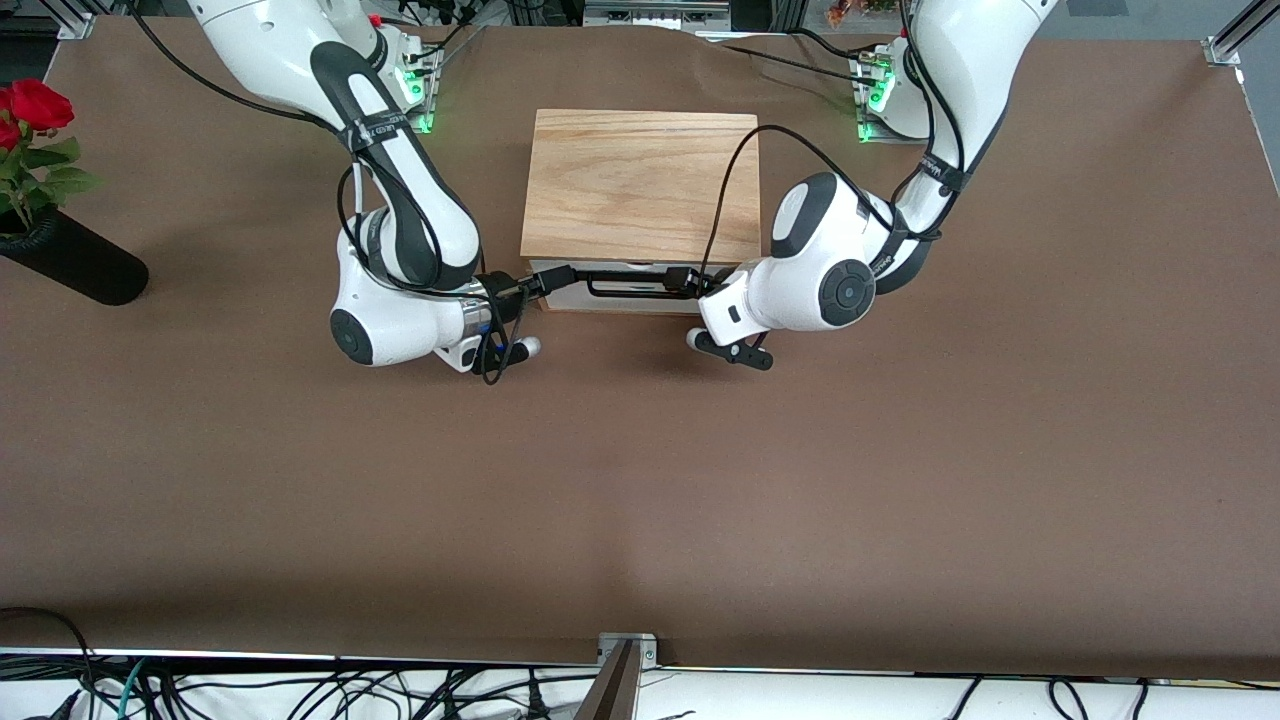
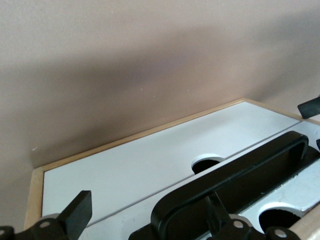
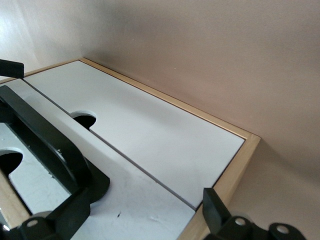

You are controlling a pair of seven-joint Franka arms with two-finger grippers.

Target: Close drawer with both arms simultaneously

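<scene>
the drawer [image 1: 620, 290] sits in the front of a light-wood box [image 1: 640, 185] that stands on the brown desk [image 1: 640, 480] between the two arm bases, its white front panel [image 2: 165, 160] facing the front camera and lying about level with the box's front edge. a black wire bar handle [image 1: 630, 290] runs across that panel; in the wrist views the panel fronts [image 3: 150, 135] are framed by a thin light-wood edge, with rounded cut-outs [image 2: 206, 163] along the seam between them. the left end effector [image 1: 690, 283] is at the handle's end toward the left arm's side of the desk, and in the left wrist view its black fingers [image 2: 77, 215] stand spread wide, one off the panel's corner and one against the bar handle [image 2: 235, 180], holding nothing. the right end effector [image 1: 545, 282] is at the other end of the handle, toward the right arm's side; in the right wrist view its fingers [image 3: 215, 210] are likewise spread wide, one at the box's wooden corner and one by the bar handle [image 3: 50, 145], with nothing clamped between them. both arms bend low in front of the box, the left arm [image 1: 830, 270] and the right arm [image 1: 400, 290] mirrored at either side. a black vase [image 1: 70, 262] with red roses [image 1: 35, 105] lies near the desk's edge at the right arm's end.
</scene>
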